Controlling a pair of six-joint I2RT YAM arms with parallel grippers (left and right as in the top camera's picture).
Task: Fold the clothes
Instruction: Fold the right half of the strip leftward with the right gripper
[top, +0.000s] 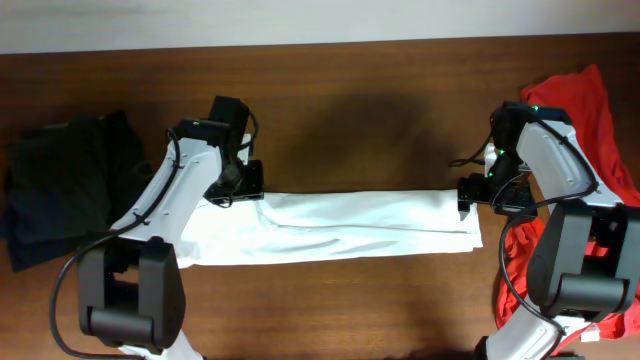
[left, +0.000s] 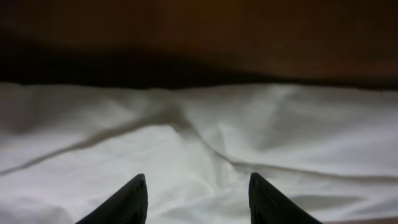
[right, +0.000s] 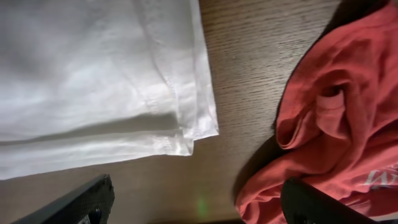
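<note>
A white garment lies folded into a long strip across the middle of the wooden table. My left gripper is open just above its far left corner; in the left wrist view my fingers hover over wrinkled white cloth. My right gripper is open and empty at the strip's right end. In the right wrist view the fingers sit over bare wood, between the white cloth's corner and a red garment.
A crumpled red garment lies at the table's right edge, partly under my right arm. A dark folded garment lies at the far left. The wooden table is bare behind the strip.
</note>
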